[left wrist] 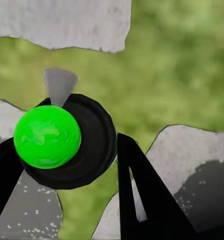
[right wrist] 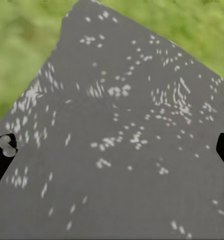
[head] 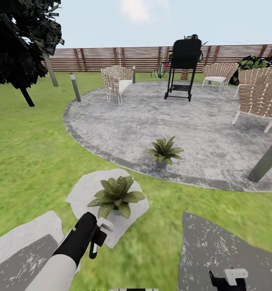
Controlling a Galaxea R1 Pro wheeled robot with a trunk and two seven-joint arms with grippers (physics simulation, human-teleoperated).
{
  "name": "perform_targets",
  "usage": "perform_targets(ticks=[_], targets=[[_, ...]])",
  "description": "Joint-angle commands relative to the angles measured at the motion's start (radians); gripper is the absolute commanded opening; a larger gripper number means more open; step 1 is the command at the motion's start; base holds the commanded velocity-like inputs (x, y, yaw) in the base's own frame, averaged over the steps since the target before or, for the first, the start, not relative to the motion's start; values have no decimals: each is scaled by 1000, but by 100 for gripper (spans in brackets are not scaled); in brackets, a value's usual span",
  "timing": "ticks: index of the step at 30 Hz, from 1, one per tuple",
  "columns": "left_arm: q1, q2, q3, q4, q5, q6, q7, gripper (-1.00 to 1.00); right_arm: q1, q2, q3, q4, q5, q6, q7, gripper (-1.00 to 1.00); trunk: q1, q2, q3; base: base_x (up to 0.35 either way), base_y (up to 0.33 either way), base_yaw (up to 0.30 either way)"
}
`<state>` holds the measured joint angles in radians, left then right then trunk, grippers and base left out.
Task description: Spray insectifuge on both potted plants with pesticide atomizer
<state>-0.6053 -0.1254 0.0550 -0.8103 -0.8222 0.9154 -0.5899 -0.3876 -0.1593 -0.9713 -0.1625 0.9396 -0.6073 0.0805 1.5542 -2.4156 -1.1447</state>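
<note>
Head view: left gripper [head: 96, 239] clamping the atomizer [left wrist: 64, 140] beside the nearer potted plant [head: 115, 195] on a stepping stone [head: 81, 194]; second plant [head: 164, 151] sitting on the patio [head: 152, 117]; right gripper [head: 229, 279] hanging open.

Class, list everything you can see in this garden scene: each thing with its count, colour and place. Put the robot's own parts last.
Potted plants: two, green; one on a stepping stone, one on the patio edge.
Pesticide atomizer: one, dark with a bright green top, between the left gripper's fingers.
Stepping stones: three, grey, on the lawn.
Wicker chairs: four, brown-white, round the patio.
Grill: one, black, far side of the patio.
Fence: brown, behind.
Left gripper: black, near the closer plant.
Right gripper: black, low, over a stone.
</note>
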Motion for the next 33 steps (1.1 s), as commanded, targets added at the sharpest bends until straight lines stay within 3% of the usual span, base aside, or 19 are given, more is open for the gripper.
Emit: perform_targets(ticks=[1, 17, 22, 27, 33], targets=[[-1, -1, 5, -1, -11, 2, -10, -100, -1, 0, -8, 1, 1, -3, 8, 100, 0, 0, -1, -2, -292, 244], [-1, -2, 4, 8, -14, 3, -10, -100, -1, 1, -8, 1, 1, -3, 8, 100, 0, 0, -1, 121, -256, 274], [0, -29, 3, 18, -5, 5, 105, -100, -1, 1, -7, 1, 1, -3, 10, 100, 0, 0, -1, 4, -3, 278], [0, -42, 2, 19, -7, 6, 117, -100, -1, 1, -7, 1, 1, -3, 10, 100, 0, 0, -1, 0, -108, 270], [0, -43, 2, 19, -7, 7, 117, -100, -1, 0, -9, 0, 1, -3, 9, 100, 0, 0, -1, 0, -263, 49]])
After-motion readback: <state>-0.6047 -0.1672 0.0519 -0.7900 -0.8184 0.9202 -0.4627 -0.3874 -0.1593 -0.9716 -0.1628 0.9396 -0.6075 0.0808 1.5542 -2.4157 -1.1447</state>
